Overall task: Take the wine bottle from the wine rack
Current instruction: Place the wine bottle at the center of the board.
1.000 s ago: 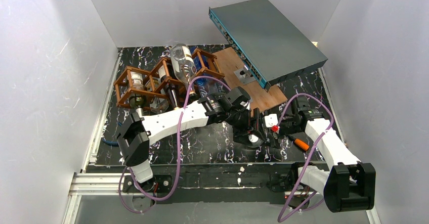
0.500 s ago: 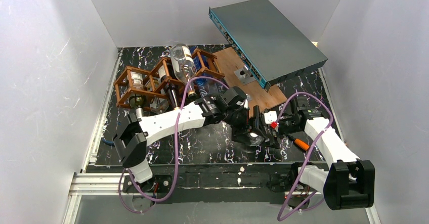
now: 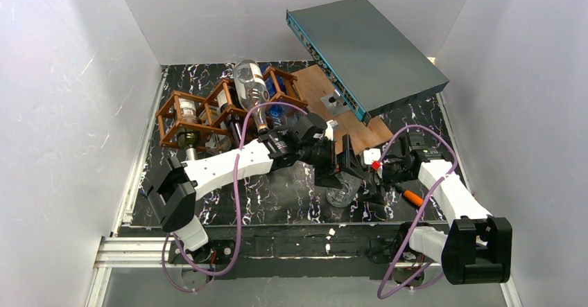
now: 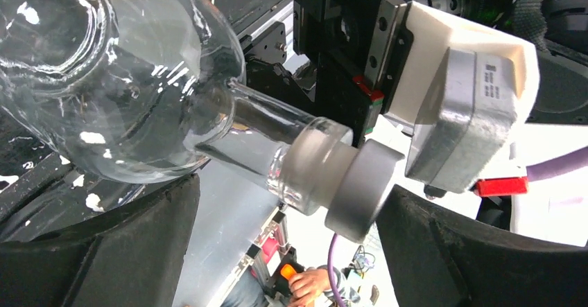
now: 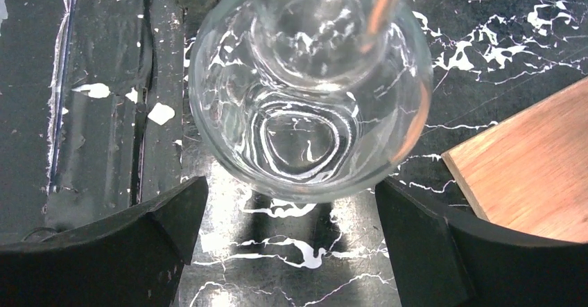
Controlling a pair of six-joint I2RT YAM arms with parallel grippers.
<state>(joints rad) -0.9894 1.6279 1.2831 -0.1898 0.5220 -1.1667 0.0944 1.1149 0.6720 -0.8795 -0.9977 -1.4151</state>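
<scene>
The reddish-brown wine rack point(image 3: 208, 113) stands at the back left. A clear bottle point(image 3: 251, 89) lies on top of it and darker bottles point(image 3: 186, 137) sit in its cells. Another clear round-bodied bottle point(image 3: 340, 196) with a silver cap point(image 4: 364, 189) is down on the black table between both grippers. My left gripper point(image 3: 340, 165) is open, its fingers wide on either side of the neck point(image 4: 288, 189) without touching. My right gripper point(image 3: 366, 175) is open on the cap side, and the bottle's body point(image 5: 305, 134) shows just beyond its fingertips point(image 5: 291, 182).
A flat wooden board point(image 3: 347, 116) lies at the back right; its corner shows in the right wrist view point(image 5: 527, 168). A grey box with a teal edge point(image 3: 367, 50) leans over it. An orange-handled tool point(image 3: 414, 197) lies by the right arm. White walls surround the table.
My left gripper has drawn back toward the rack side, uncovering the round bottle on the table. My right gripper has shifted slightly left toward it.
</scene>
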